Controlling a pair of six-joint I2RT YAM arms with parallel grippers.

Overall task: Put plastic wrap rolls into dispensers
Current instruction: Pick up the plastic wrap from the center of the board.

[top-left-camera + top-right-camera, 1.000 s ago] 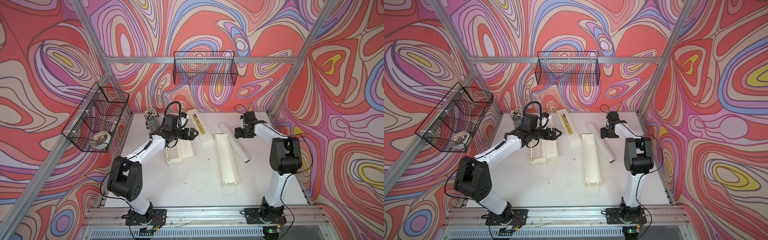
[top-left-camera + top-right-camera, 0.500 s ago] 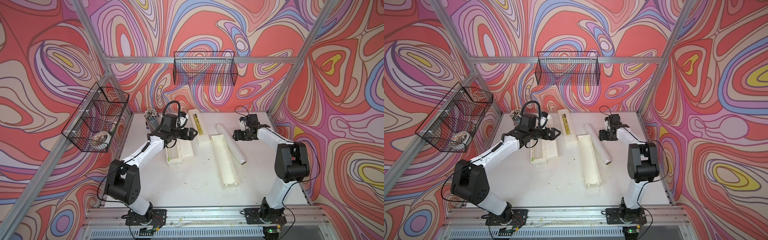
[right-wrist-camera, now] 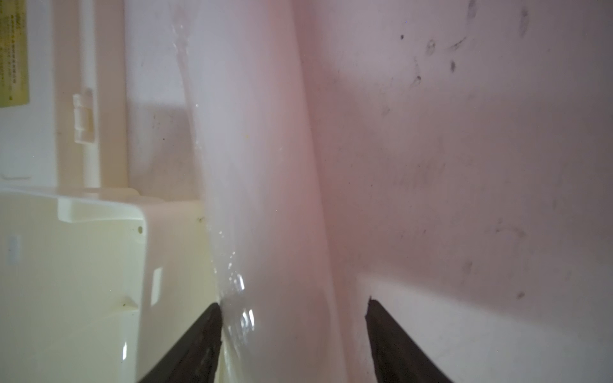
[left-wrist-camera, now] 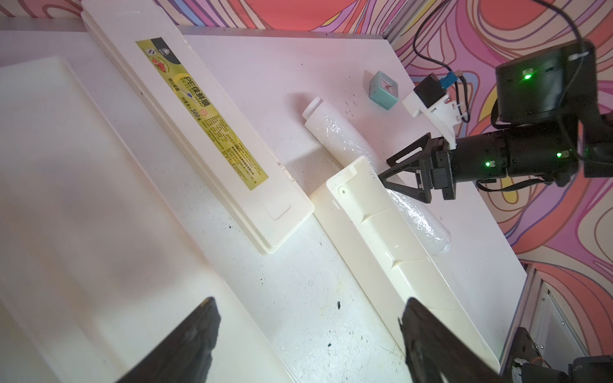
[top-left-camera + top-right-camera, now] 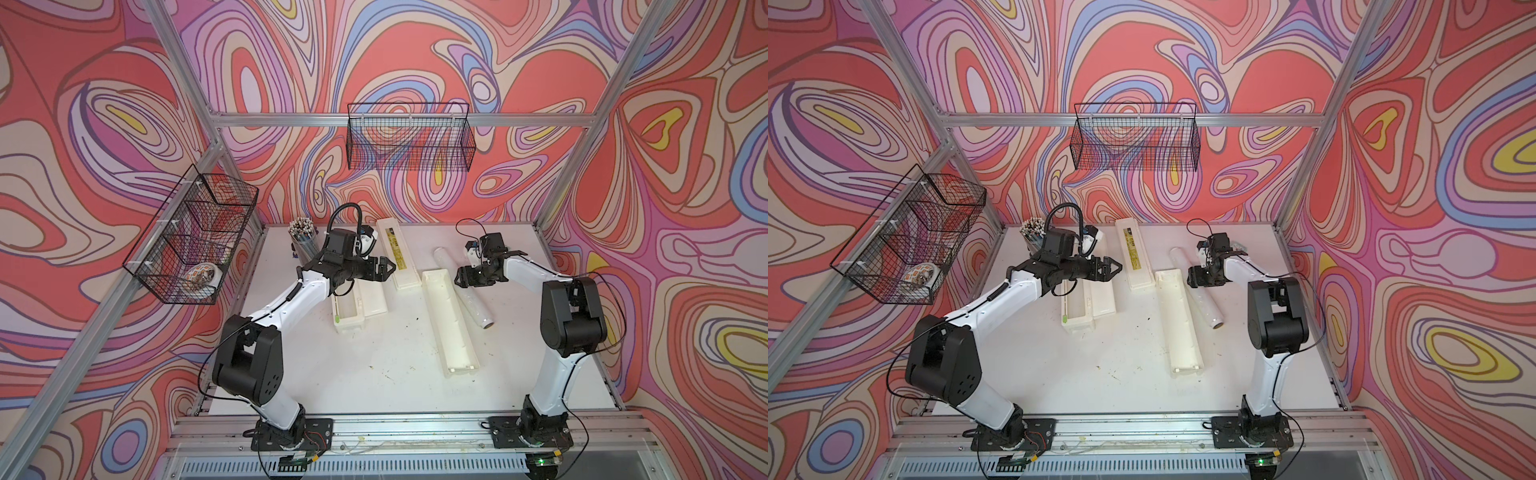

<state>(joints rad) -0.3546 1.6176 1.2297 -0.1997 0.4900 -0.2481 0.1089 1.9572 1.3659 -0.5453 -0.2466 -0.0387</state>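
One plastic wrap roll [image 5: 478,305] [image 5: 1208,307] lies on the white table, right beside an open cream dispenser tray [image 5: 451,328] [image 5: 1179,332]. My right gripper [image 5: 459,279] [image 3: 293,301] is open and straddles the roll [image 3: 265,165] near its far half. One finger touches its side, and the other stands off with a gap. A second dispenser [image 5: 347,316] lies open at the left with its lid flat. A labelled dispenser lid [image 5: 397,253] [image 4: 205,112] lies behind. My left gripper [image 5: 384,266] [image 4: 310,300] hovers open and empty between the left dispenser and the tray [image 4: 381,225].
A cup of pencils [image 5: 303,239] stands at the back left. A small teal cube clock [image 4: 384,89] sits at the back right. Black wire baskets hang on the back wall [image 5: 409,137] and on the left wall [image 5: 191,237]; the left one holds a bowl.
My right gripper has moved forward and left, down over the roll. The far ends of the roll and tray have shifted slightly left. The left arm has hardly moved.
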